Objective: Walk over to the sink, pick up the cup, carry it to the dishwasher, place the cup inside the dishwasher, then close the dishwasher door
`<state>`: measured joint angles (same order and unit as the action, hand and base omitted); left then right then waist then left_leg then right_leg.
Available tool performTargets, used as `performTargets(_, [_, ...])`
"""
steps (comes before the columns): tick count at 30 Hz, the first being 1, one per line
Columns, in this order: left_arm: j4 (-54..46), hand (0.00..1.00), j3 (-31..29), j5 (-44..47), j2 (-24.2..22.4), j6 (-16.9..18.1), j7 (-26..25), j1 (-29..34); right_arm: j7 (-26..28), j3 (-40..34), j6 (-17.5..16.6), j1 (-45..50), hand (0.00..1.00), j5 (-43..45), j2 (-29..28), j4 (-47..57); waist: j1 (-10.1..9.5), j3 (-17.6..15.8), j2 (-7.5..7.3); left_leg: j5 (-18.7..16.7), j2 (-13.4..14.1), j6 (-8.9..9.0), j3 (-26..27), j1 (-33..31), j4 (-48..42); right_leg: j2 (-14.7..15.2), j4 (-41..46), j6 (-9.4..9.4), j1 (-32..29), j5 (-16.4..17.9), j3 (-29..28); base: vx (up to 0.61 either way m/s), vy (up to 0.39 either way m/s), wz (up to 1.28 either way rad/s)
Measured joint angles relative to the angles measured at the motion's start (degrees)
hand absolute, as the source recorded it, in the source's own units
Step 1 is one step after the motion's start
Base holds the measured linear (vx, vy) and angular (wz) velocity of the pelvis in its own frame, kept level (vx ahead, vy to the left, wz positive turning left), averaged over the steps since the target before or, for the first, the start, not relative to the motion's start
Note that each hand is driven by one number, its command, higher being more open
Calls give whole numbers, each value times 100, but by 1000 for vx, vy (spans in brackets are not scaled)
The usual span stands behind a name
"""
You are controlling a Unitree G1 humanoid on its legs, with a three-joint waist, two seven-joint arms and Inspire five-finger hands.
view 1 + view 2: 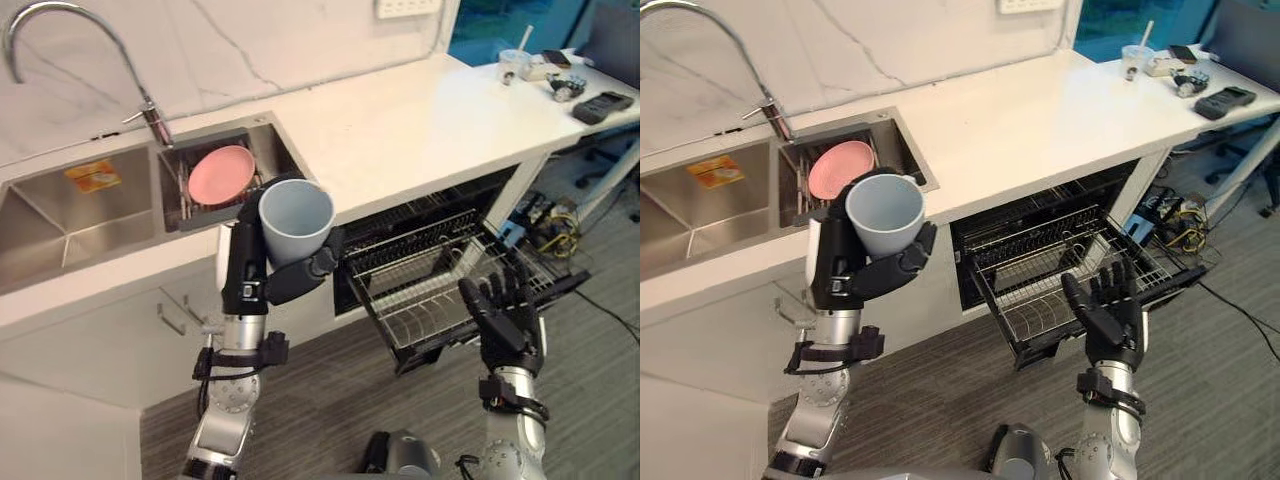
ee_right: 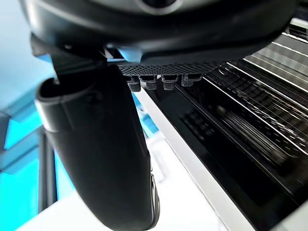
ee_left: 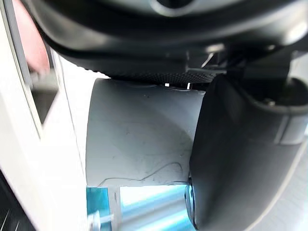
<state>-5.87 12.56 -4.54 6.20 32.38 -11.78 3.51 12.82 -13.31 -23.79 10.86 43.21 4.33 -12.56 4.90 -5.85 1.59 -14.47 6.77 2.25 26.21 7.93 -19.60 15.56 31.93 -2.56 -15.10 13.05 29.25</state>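
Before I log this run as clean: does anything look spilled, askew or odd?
Nothing stands out. The empty pale blue-grey cup sits in the left hand, fingers curled round it; the dishwasher's black wire rack is pulled out, right hand open.

The two head eyes look steeply down, sharing the sink (image 1: 95,228) at upper left and the dishwasher rack (image 1: 432,290) at centre right, while the wrist cameras peer from very close along the left hand (image 3: 240,154) at the cup (image 3: 139,139) and along the right hand (image 2: 96,159) at that rack.
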Motion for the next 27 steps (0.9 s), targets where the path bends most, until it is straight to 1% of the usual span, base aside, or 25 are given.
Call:
performTargets(1, [13,0,85,-2,29,1,-11,2,3,11,0,36,100,-7,3,97,-22,-36,65,16,238,21,-88,-413,-1103,-71,-102,37,73,23,-67,30,-46,-33])
performTargets(2, [4,0,170,-1,-16,3,-4,-25,-4,12,1,86,100,-12,8,274,-48,-164,267,222,677,105,-383,-909,-2423,-283,-209,19,290,32,-79,40,-34,-34])
performTargets(3, [3,0,216,1,-31,2,0,-1,-4,32,6,116,100,-14,5,373,-59,-230,322,359,863,133,-578,-1179,-3049,-377,-249,-17,392,57,-116,60,25,-60])
performTargets(4, [5,0,318,3,-61,3,-3,104,15,81,15,144,100,-11,-14,551,-169,-230,405,278,1024,214,-874,-1531,-3759,-556,-252,-43,480,114,-311,97,74,-95])
performTargets(5, [5,0,429,5,-38,4,29,179,69,125,11,152,100,-2,-49,741,-237,-233,383,93,929,152,-987,-1695,-3649,-569,-251,-41,521,140,-508,110,72,-110])
performTargets(6, [5,0,499,4,-23,8,78,187,158,140,-3,147,100,-2,-48,871,-237,-235,359,-51,778,51,-1006,-1768,-3200,-533,-277,-34,519,143,-666,106,57,-84])
performTargets(7, [5,0,536,4,-20,12,107,189,213,149,-5,135,100,-3,-46,939,-235,-233,353,-125,681,9,-1028,-1799,-2765,-499,-311,-32,511,141,-744,127,77,-64])
performTargets(8, [5,0,585,2,-15,18,116,194,278,147,-6,112,100,-3,-46,992,-232,-221,334,-156,507,-33,-1159,-1795,-2007,-435,-354,-11,483,128,-850,176,126,-89])
performTargets(9, [3,0,638,-10,-17,32,108,217,379,174,0,98,100,-3,-14,986,-233,-161,309,-20,202,38,-1615,-1697,-548,-388,-446,102,370,56,-1101,227,176,-100])
performTargets(10, [3,0,648,-34,-30,33,95,221,409,193,8,102,100,-3,31,958,-233,-125,336,206,118,83,-1854,-1644,122,-386,-505,198,332,-2,-1219,203,158,-92])
performTargets(11, [6,0,645,-68,-39,28,79,222,420,205,23,98,100,-3,66,918,-230,-105,355,510,86,155,-1926,-1605,467,-390,-545,265,300,-43,-1310,297,204,-78])
performTargets(12, [9,0,652,-106,-77,12,77,220,423,220,61,96,100,10,191,758,-201,-41,445,1345,22,369,-1865,-1355,1070,-425,-685,447,292,-198,-1481,271,166,-66])
performTargets(13, [33,0,643,-104,-83,2,77,208,415,237,99,86,100,29,192,622,-171,46,442,1503,-63,380,-1742,-1192,1369,-361,-823,560,304,-292,-1563,276,159,-54])
performTargets(14, [38,0,636,-102,-91,2,77,196,415,242,112,92,100,41,191,575,-145,90,450,1528,-107,343,-1708,-1138,1527,-356,-953,608,325,-357,-1587,263,169,-29])
performTargets(15, [97,0,587,-102,-66,1,72,82,413,265,127,78,100,48,144,493,-114,96,449,1586,-185,274,-1604,-1020,1788,-337,-1226,710,416,-513,-1617,251,182,-19])
performTargets(18, [202,0,428,-102,-12,-116,46,-12,461,379,251,59,100,123,79,448,-75,106,428,1591,-267,259,-1497,-751,1998,-324,-1647,822,722,-706,-1594,197,151,-18])
performTargets(20, [202,0,304,-98,23,-133,61,-52,751,511,398,43,100,300,10,448,-56,125,396,1550,-331,198,-1492,-597,2065,-300,-2002,916,1025,-842,-1516,148,106,-2])
performTargets(21, [202,0,289,-83,25,-135,74,-77,878,534,468,34,100,398,-5,449,-56,133,384,1534,-339,176,-1492,-589,2073,-300,-2070,932,1060,-870,-1499,109,85,4])
performTargets(23, [279,0,245,71,45,-140,150,-178,1553,687,1159,-58,100,1232,-26,453,-70,180,296,1505,-367,136,-1489,-590,2115,-308,-2346,994,1165,-970,-1464,53,49,2])
performTargets(24, [354,0,246,66,45,-140,145,-214,1687,731,1296,-74,100,1330,-26,453,-73,189,278,1497,-369,130,-1488,-587,2117,-315,-2402,998,1198,-999,-1454,20,33,0])
performTargets(26, [651,0,243,-158,57,-213,19,-311,2158,956,1796,-185,100,1430,-23,457,-78,219,214,1471,-372,106,-1467,-583,2117,-360,-2600,1014,1272,-1122,-1443,-6,27,-5])
performTargets(27, [703,0,246,-238,62,-258,-19,-325,2266,1012,1889,-204,100,1433,-24,462,-76,218,202,1461,-373,95,-1465,-581,2116,-366,-2652,1020,1298,-1153,-1441,-34,27,-8])
